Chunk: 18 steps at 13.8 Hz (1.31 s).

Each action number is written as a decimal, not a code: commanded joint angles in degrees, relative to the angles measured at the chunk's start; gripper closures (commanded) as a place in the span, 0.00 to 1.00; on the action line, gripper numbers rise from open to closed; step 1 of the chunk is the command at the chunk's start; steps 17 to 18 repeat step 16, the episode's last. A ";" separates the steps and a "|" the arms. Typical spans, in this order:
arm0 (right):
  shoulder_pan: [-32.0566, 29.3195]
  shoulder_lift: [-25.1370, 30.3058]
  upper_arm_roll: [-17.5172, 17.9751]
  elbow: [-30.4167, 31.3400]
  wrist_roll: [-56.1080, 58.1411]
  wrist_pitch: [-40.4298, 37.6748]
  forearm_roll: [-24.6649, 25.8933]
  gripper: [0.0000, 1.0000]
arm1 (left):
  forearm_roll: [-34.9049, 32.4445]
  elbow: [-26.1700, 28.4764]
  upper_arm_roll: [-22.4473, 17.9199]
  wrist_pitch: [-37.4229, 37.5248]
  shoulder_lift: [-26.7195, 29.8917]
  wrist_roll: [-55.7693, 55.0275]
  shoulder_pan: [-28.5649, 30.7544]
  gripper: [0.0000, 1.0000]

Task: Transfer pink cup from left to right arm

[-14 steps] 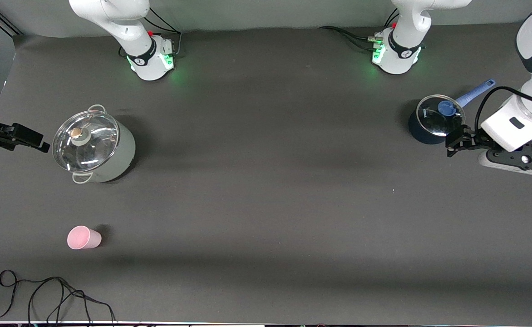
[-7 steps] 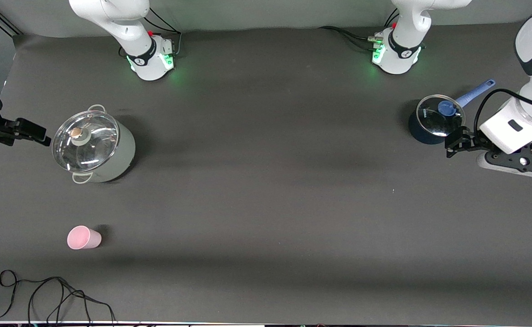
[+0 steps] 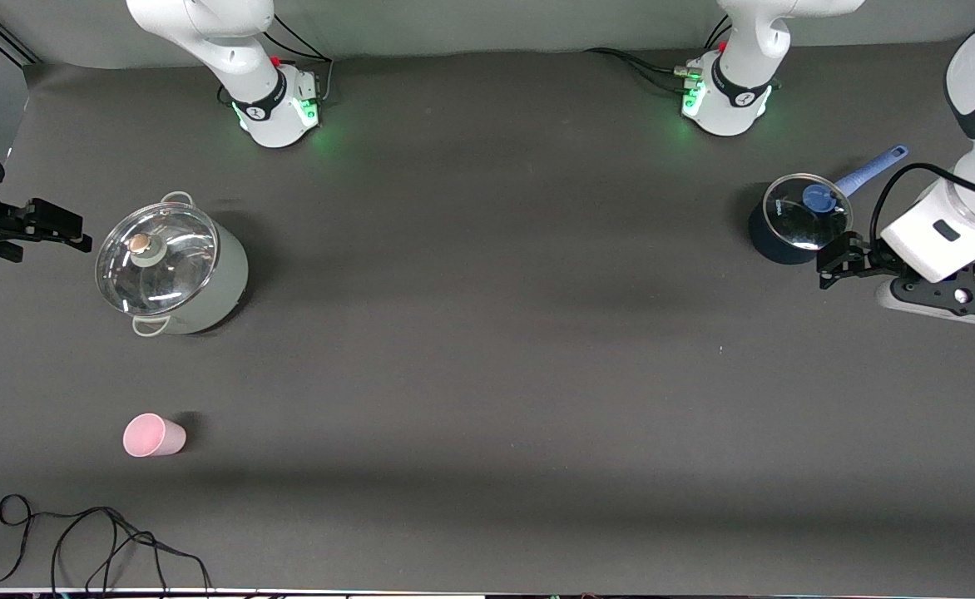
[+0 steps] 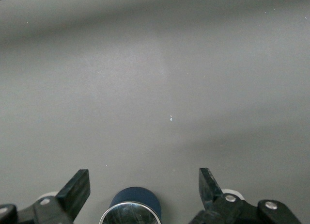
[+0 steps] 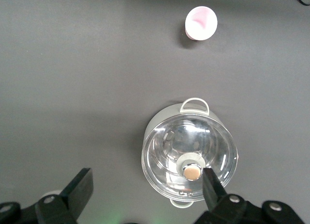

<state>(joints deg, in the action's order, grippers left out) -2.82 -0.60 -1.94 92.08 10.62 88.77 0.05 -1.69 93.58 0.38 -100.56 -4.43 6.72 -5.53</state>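
Pink cup (image 3: 153, 435) stands upright on the table (image 3: 487, 349) at the right arm's end, nearer the front camera than the grey lidded pot (image 3: 170, 268). Front view: I see the right gripper (image 3: 59, 230) beside that pot and the left gripper (image 3: 828, 264) by the dark blue saucepan (image 3: 794, 223).

Left wrist view: fingers (image 4: 77, 187) spread wide, empty, saucepan between them.

Right wrist view: fingers (image 5: 80, 185) parted, empty, over pot; cup apart.
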 commanded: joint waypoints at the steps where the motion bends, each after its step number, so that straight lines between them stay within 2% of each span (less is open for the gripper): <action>1: 0.01 1.48 0.00 0.99 0.81 -0.35 0.75 0.00 | 0.28 -1.12 -0.12 1.50 -0.14 0.66 0.08 0.00; 7: 0.01 1.57 -0.26 0.91 -2.97 -0.26 0.66 0.00 | 0.28 -1.12 -0.12 1.50 -0.23 0.66 -0.09 0.00; 18: 0.10 1.48 -0.26 0.73 -3.15 -0.09 0.66 0.00 | 0.37 -1.12 -0.20 3.96 0.03 0.66 0.52 0.00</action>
